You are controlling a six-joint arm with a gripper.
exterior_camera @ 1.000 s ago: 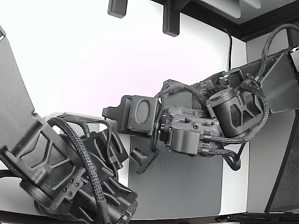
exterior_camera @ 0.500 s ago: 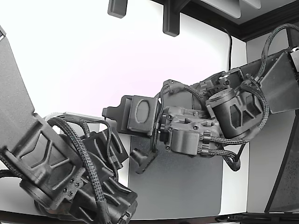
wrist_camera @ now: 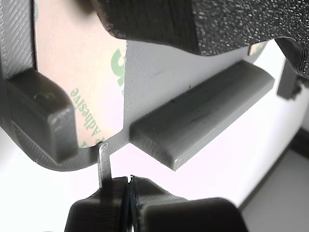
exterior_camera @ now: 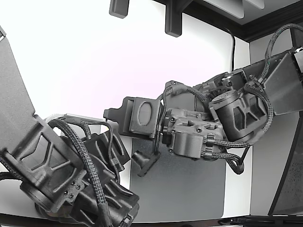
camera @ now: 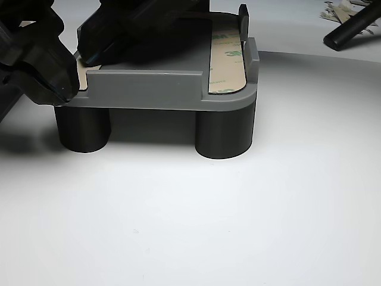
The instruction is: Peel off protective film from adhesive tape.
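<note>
The grey part [wrist_camera: 203,116] carries adhesive tape under a pinkish protective film [wrist_camera: 72,72] printed in green. My gripper [wrist_camera: 128,191] sits just below the film's edge with its jaws closed together. A thin grey strip [wrist_camera: 103,162] runs from that edge down to one fingertip; I cannot tell whether it is pinched. In the other view the black gripper [camera: 62,89] sits at the part's [camera: 166,89] left corner, on a tan tape end [camera: 83,68]. A second taped strip [camera: 226,59] lies along the part's right side. In the exterior view the arms hide the tape.
The part stands on two black round legs [camera: 223,134] on a white surface. A black rod [camera: 351,27] and pale scraps [camera: 336,9] lie at the back right of the other view. In the exterior view a second arm [exterior_camera: 61,175] fills the lower left beside a grey mat [exterior_camera: 189,184].
</note>
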